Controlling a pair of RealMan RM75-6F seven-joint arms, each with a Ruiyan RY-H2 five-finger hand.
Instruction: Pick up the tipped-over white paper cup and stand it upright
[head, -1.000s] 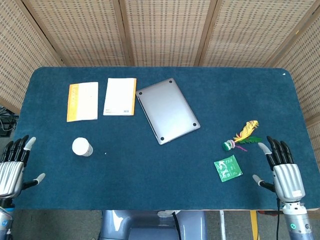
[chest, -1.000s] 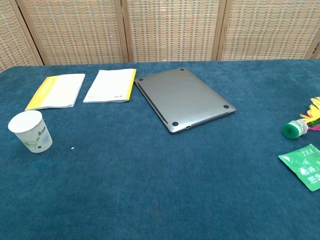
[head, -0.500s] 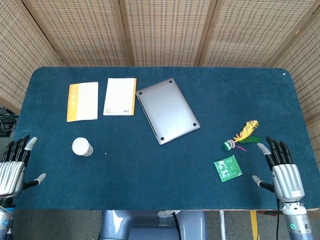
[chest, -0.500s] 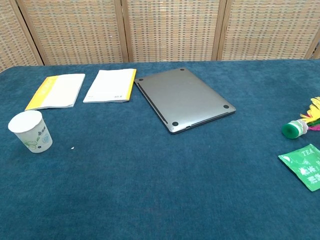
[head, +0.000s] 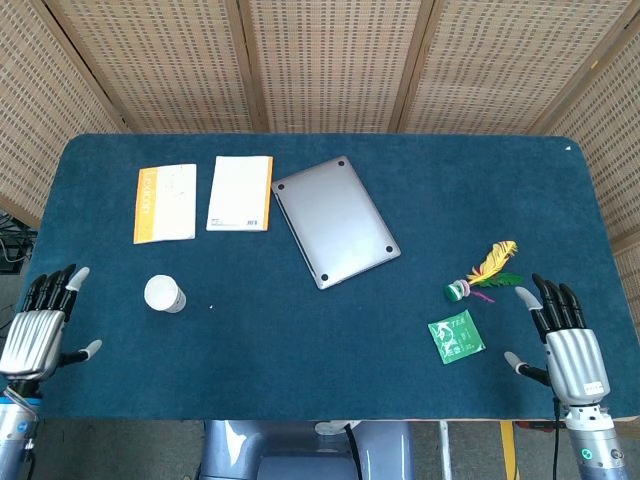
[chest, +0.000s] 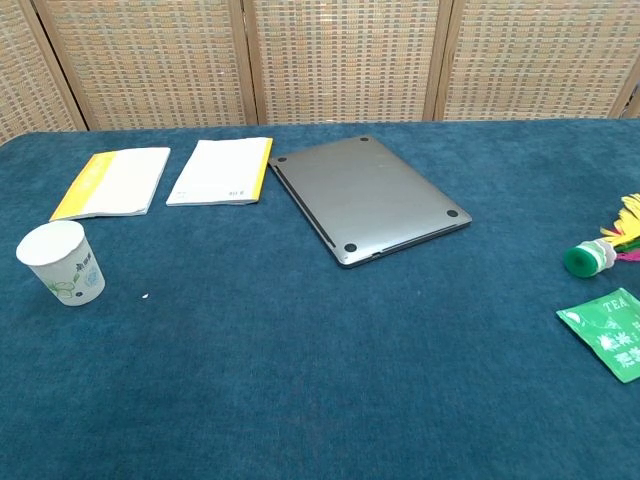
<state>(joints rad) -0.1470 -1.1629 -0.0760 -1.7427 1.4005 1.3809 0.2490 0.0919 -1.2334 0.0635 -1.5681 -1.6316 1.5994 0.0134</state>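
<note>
The white paper cup (chest: 62, 262) stands upright on the blue table (head: 430, 210), near its left front part, mouth up. It has a rolled rim and a faint green print on its side; from the chest view nothing shows inside it. From the head view it (head: 164, 294) appears as a white disc with a bit of wall below, well apart from both hands.

Behind the cup lie two thin booklets side by side: one with a yellow-orange spine (head: 165, 203) and one with an orange edge on its right (head: 240, 193). Just to their right a closed grey laptop (head: 334, 221) lies bottom up, turned at an angle. On the right part of the table are a feathered shuttlecock with a green base (head: 482, 272) and, nearer the front edge, a green tea packet (head: 456, 336).

The left hand (head: 38, 328) hovers at the table's front left corner, fingers (head: 62, 284) spread and holding nothing. The right hand (head: 567, 342) is at the front right corner, palm down, fingers (head: 552, 298) apart, empty, just right of the tea packet.

Against half a second ago, the left hand has shifted slightly inward and tilted, its fingertips now pointing more toward the cup. The right hand, the cup and everything else lie as before.
</note>
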